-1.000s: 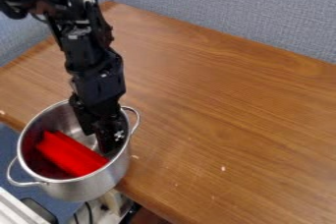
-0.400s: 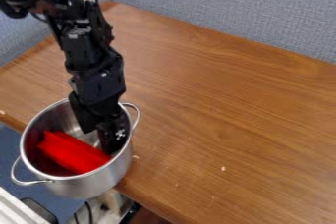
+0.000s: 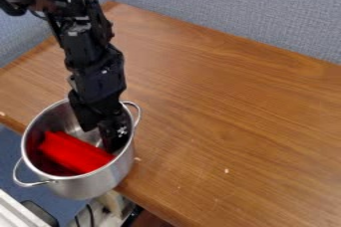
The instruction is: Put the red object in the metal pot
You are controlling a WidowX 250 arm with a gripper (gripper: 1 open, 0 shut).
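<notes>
Red object [image 3: 70, 153] lies flat inside the metal pot [image 3: 83, 183], just below and left of the jaws, while the black arm reaches straight down over the pot's rim, its gripper [image 3: 95, 134] spread wide and holding nothing, the wooden table [image 3: 226, 102] stretching away behind.

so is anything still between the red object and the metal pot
Nothing visible. The red object already lies inside the metal pot, against its inner wall. The gripper reaches down into the pot just above the red object's right end, jaws open.
</notes>
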